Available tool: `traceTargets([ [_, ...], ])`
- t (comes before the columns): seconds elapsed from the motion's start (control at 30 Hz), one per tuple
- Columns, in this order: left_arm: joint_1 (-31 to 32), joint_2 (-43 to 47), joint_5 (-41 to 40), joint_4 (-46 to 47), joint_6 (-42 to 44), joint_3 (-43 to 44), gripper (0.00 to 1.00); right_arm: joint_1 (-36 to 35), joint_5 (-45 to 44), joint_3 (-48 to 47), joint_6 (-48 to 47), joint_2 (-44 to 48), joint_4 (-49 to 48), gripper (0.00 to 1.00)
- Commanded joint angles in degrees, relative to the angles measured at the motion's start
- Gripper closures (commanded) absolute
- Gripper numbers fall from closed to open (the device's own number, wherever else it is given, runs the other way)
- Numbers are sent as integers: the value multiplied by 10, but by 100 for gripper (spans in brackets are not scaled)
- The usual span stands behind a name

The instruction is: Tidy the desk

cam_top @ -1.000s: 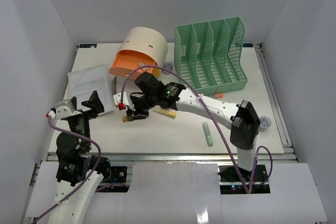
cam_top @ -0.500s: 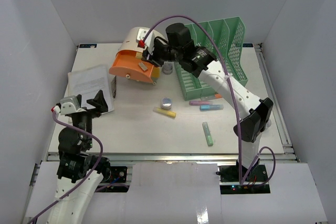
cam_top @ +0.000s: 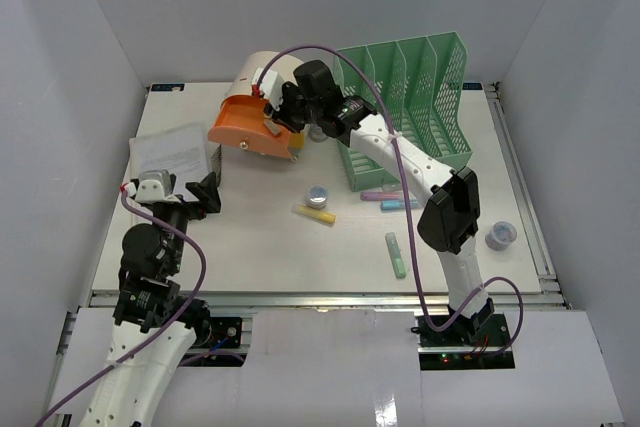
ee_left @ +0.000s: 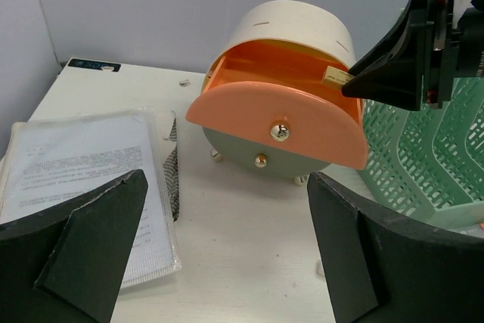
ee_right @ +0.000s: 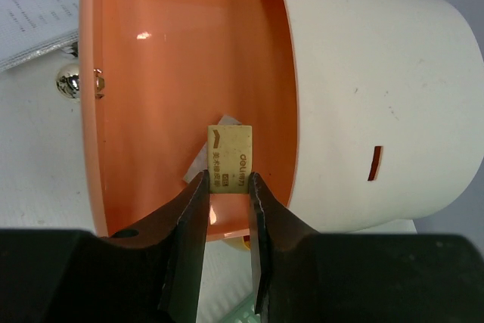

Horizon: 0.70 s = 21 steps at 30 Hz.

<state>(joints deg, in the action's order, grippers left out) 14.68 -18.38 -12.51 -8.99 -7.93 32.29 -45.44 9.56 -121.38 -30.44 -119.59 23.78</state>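
My right end effector (ee_right: 227, 179) pinched a tan eraser (ee_right: 231, 153), orange drawer (ee_right: 166, 73) just beyond its tips. Stowing step, I judged; next, release it inside.

Plain white walls (cam_top: 300, 7) on three sides (soft, even light)

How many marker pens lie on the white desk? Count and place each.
4. Yellow marker mid-desk; pale green marker nearer the front; purple marker and blue marker side by side by the green plastic file rack. The right arm may hide others.
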Motion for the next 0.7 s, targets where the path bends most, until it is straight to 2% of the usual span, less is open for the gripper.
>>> traceTargets([
  [0.0, -4, -11, 37, 4, 6, -6, 2, 4, -3, -13, 0, 1, -39, 62],
  [0.1, -5, -14, 59, 10, 3, -9, 2, 4, 2, -10, 1, 3, -37, 40],
  [0.2, -4, -22, 91, 19, -2, -13, 2, 4, 5, -5, 1, 12, -37, 26],
  [0.5, -4, -111, 151, -1, -39, 10, 2, 28, 66, 64, 44, 118, -34, 24],
  [0.6, -5, -150, 160, -9, -68, 25, 2, 65, 150, 122, 95, 190, -36, 25],
  [0.67, -6, -188, 176, -9, -99, 31, 2, 84, 237, 215, 102, 252, -37, 25],
])
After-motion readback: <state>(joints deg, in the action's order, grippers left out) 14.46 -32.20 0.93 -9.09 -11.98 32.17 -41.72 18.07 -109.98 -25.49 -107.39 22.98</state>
